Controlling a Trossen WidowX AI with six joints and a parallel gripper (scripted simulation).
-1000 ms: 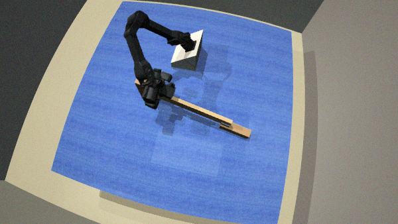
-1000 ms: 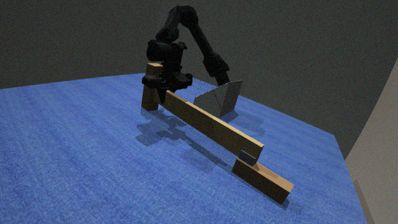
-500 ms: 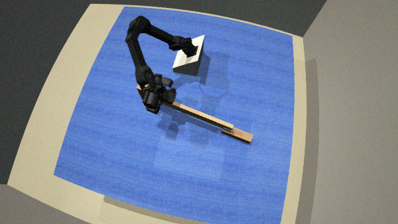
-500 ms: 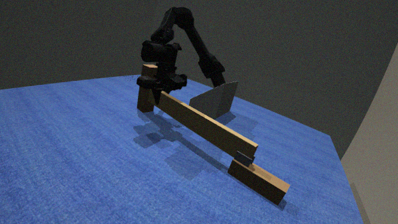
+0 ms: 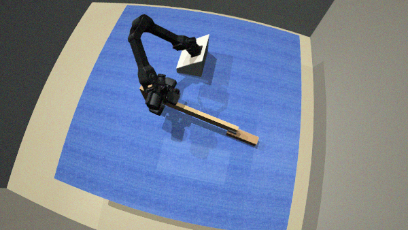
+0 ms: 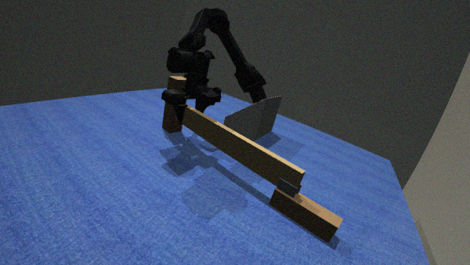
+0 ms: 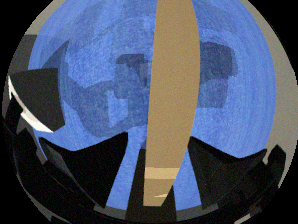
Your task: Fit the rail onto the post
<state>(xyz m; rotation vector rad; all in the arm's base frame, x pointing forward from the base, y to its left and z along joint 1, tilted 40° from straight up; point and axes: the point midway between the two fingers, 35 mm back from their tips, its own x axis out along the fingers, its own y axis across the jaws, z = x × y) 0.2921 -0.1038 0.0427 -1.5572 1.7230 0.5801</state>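
A black robot arm [image 5: 141, 54] is seen reaching over a table [image 5: 41, 112] covered by a blue mat [image 5: 112, 143]. The arm is mounted on a white wedge-shaped base [image 5: 194, 59] near the far side of the mat.

A long wooden bed rail [image 6: 243, 150] is shown lying across the middle of the mat. In the exterior view it is held off the table along its length and appears close to level. Its far end is seated in a small dark bracket [image 6: 289, 187] on top of a low wooden footboard block [image 6: 307, 213]. Its other end is met by a short upright wooden post [image 6: 172, 114]; the rail's end face appears to be against the post, though the joint itself is partly hidden by the pincer. The pegs cannot be made out in any view.

The pincer [image 6: 192, 98] is positioned directly above the rail's post end, pointing downward. Its fingers are spread well apart, one on each side of the rail, and nothing is gripped between them. In the wrist view the rail [image 7: 172, 90] is seen as a pale vertical strip running up the middle of the picture, with the dark fingers standing clear of it on both sides and blue mat visible in the gaps.

Shadows of the arm and rail are cast on the mat beside the rail.
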